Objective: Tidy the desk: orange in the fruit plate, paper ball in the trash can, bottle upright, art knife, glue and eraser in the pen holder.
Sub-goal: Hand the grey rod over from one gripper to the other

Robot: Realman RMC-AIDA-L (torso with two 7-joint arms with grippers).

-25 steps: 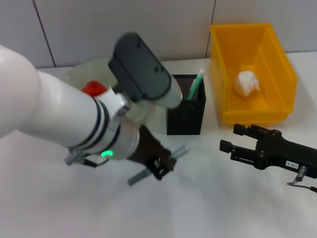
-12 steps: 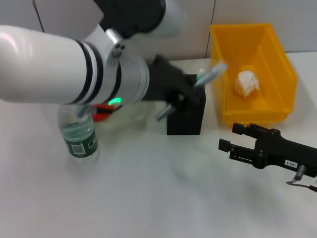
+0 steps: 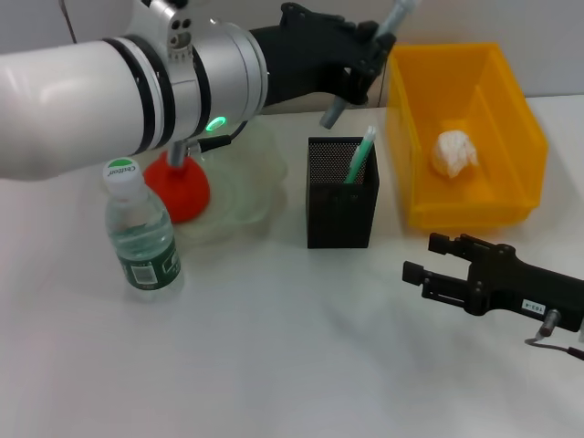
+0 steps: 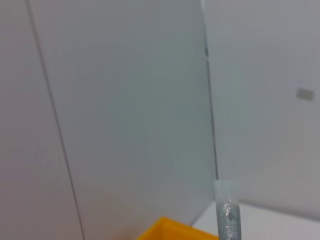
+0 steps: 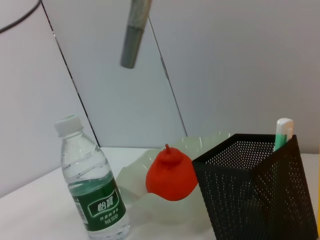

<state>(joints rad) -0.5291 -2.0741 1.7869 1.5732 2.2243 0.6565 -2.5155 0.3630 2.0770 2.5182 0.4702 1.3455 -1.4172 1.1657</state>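
The yellow trash can [image 3: 511, 214] stood at the far right of the tabletop [image 3: 274, 365] with the paper ball [image 3: 454, 151] lying inside it. Just to its left stood the black mesh pen holder [image 3: 340, 205], which held one green-and-white stick [image 3: 359, 157] leaning against its right wall. The clear fruit plate [image 3: 246, 187] sat left of the pen holder, carrying the orange [image 3: 178, 187]. The bottle [image 3: 139, 233] stood upright in front of the plate, near its left side, cap on.

The left gripper [image 3: 360, 55] hung in the air above and behind the pen holder, pinching a grey art knife [image 3: 365, 59] that slanted steeply, its lower end pointing down toward the holder's opening but well clear of it. The left wrist view caught only the knife's upper tip [image 4: 226, 210] against the wall, with a corner of the trash can below.

The right gripper [image 3: 422, 258] rested low over the tabletop in front of the trash can, its fingers spread and holding nothing. Bare tabletop stretched across the whole near side.
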